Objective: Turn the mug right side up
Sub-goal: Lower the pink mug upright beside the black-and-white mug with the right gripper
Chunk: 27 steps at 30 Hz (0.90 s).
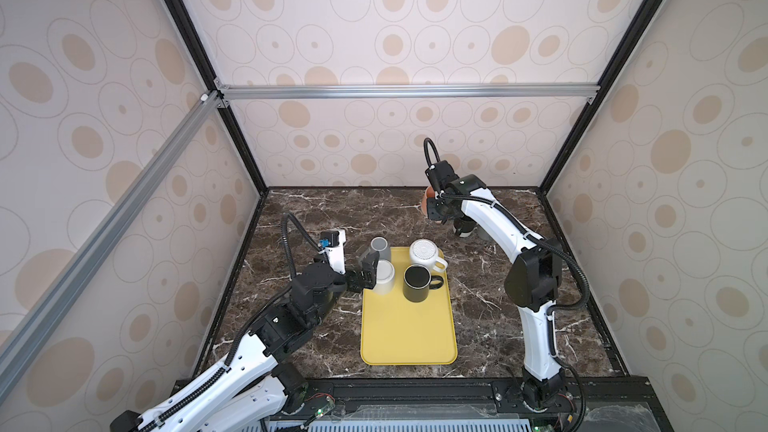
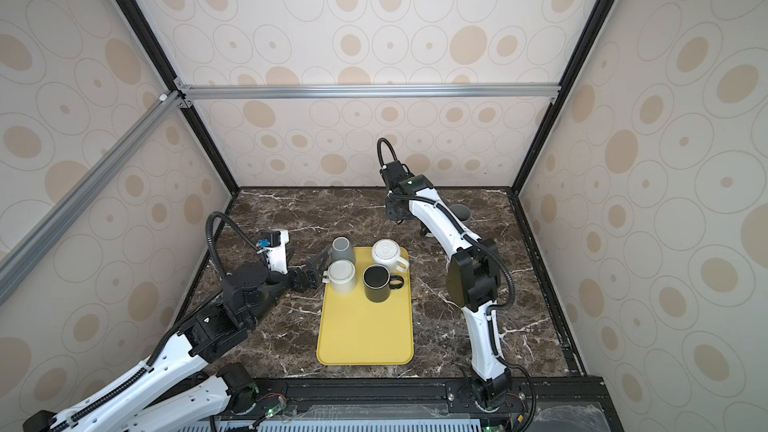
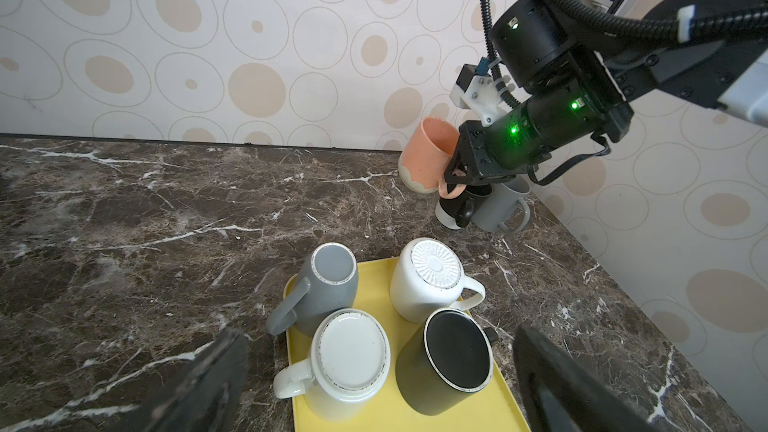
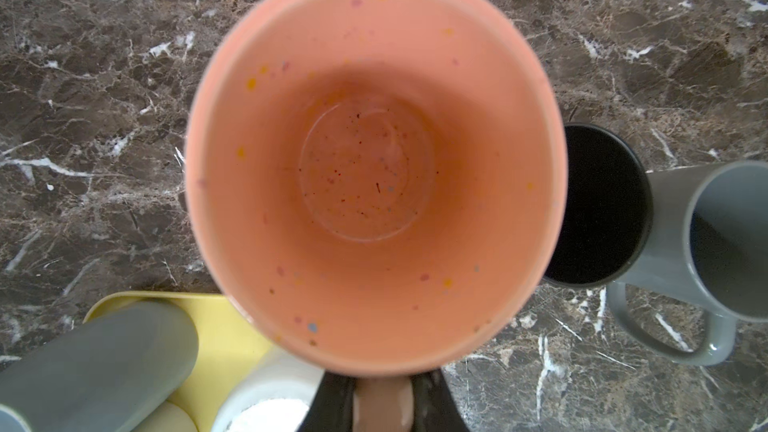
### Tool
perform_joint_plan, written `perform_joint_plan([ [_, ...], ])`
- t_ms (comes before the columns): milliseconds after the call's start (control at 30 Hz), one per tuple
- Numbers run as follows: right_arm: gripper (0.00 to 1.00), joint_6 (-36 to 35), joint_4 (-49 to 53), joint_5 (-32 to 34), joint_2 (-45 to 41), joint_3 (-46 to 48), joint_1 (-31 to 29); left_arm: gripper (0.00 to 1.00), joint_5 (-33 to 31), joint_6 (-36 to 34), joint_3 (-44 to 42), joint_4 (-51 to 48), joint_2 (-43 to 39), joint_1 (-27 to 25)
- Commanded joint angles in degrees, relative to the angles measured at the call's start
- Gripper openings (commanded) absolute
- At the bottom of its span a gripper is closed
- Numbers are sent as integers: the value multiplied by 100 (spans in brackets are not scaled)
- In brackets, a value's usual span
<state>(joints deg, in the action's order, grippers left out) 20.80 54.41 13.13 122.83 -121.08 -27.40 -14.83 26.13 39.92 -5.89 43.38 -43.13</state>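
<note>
In a top view, only a small piece to see of the peach-pink speckled ceramic mug (image 1: 424,200): up in the air over the far part of the dark brown marble table (image 1: 316,214), at about 1 o'clock from the flat yellow plastic tray (image 1: 407,326). Gripped there by the right end effector (image 1: 435,214), clenched on it. At 9 o'clock of the tray, left end effector (image 1: 370,270) released wide, holding nothing, just beside an upside-down white mug (image 1: 384,276).

In the left wrist view, shown tilted, cream base lower than the rim, not touching the table, taken by its handle (image 3: 453,191). Close to the right of it on the table, standing mouth up, a black mug (image 3: 461,205) and a grey mug (image 3: 503,209).

In the right wrist view, looking straight into the open mouth; handle pinched between the two dark fingers (image 4: 332,405).

Judged stiff, glazed and so slippery, breakable, and rather heavy for a hold on the handle alone; may swing around the pinch. Best kept by the handle and put down softly on the base, clear of the two neighbours.

No brand, label or writing readable anywhere; only coloured speckles in the glaze.
</note>
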Motion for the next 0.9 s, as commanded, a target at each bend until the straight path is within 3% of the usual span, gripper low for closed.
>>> perform_joint_plan([
  [0, 0, -111, -386, 213, -3, -106, 45, 100, 91, 6, -32, 211, 4, 37],
  [867, 0, -155, -791, 317, 616, 270, 187, 100, 259, 199, -318, 325, -79, 42],
])
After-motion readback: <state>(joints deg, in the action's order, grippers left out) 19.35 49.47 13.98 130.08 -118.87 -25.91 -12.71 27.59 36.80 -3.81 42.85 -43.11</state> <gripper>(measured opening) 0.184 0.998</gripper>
